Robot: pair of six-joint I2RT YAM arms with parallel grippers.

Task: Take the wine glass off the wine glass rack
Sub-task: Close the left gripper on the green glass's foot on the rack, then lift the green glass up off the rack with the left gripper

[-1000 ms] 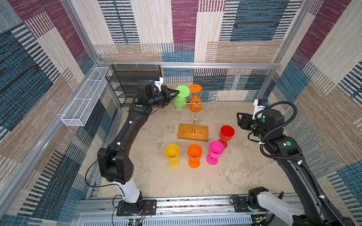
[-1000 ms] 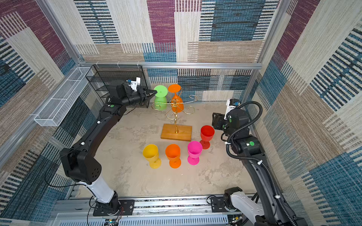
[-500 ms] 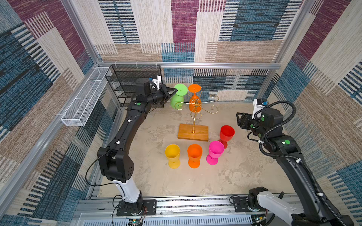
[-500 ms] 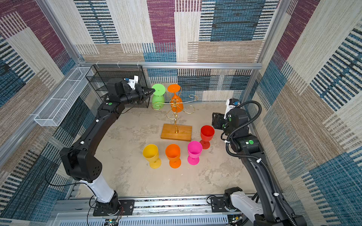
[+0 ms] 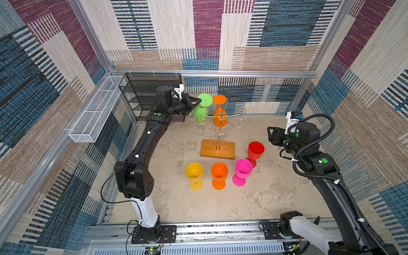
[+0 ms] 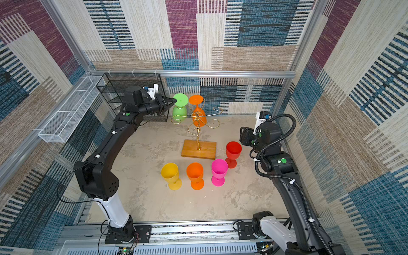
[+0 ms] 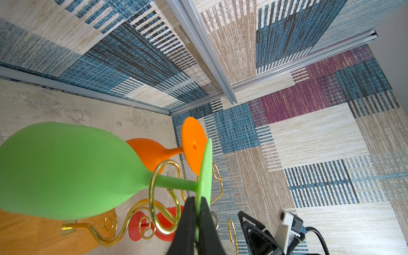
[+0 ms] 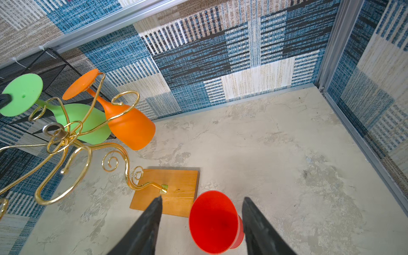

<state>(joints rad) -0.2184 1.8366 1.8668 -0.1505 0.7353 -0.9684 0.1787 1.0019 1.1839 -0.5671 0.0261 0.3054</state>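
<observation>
Little has shifted: my left gripper (image 7: pixel 198 202) stays clenched on the foot of the green glass (image 7: pixel 66 172), whose stem still sits inside a loop of the rack (image 5: pixel 217 150); unhooking remains.

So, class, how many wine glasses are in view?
6. The green glass and orange glass hang on the rack; yellow glass, second orange glass, pink glass, red glass stand on the table. None seems hidden.

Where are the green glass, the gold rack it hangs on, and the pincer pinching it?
green glass (image 5: pixel 200 112): in a top view, on its hanging bowl.
gold rack (image 5: pixel 209 149): in a top view, on its wooden base.
left pincer (image 7: pixel 197 203): in the left wrist view, between tips clamping the glass's foot.
</observation>
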